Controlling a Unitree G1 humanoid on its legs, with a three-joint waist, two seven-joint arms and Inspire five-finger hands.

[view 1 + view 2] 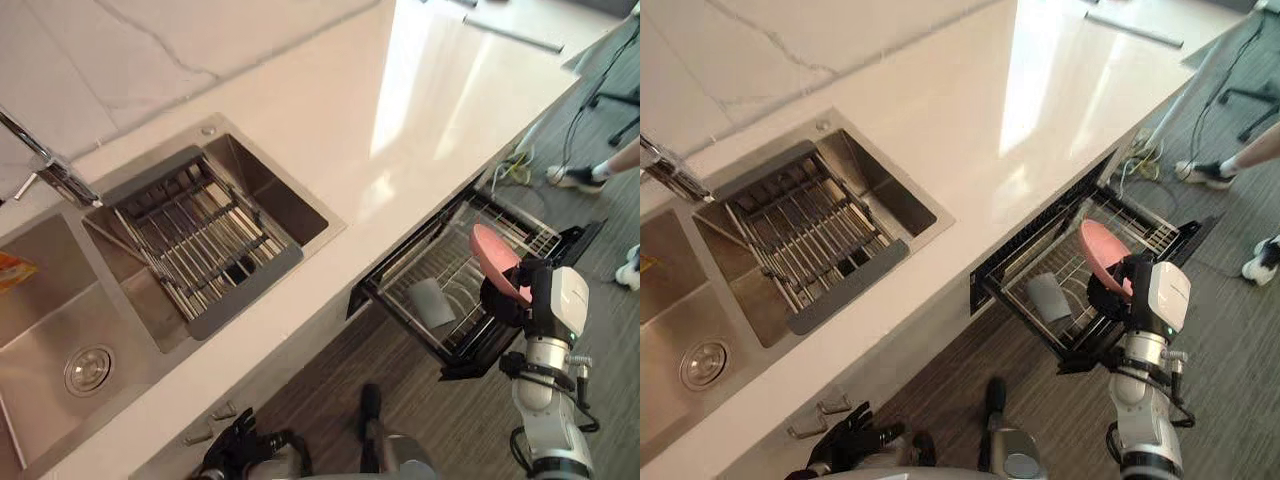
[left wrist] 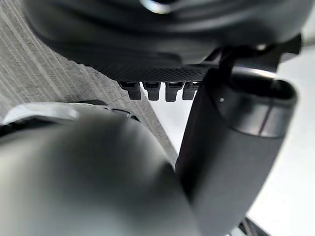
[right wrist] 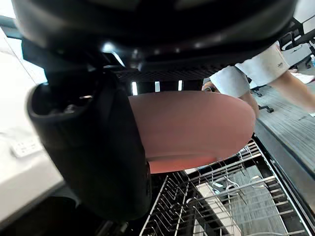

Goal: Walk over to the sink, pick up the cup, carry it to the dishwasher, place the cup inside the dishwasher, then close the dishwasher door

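Right hand (image 1: 503,302) is grasping a pink rounded bowl (image 1: 493,256) over the open dishwasher's wire rack (image 1: 522,232), lower right, near a grey tumbler (image 1: 432,303); left hand (image 1: 235,446) is hanging relaxed.

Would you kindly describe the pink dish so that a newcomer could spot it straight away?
Under the white counter, a dishwasher rack stands pulled out. Above it, the right hand holds the pink bowl; the only other dish there is a grey cup in the rack.
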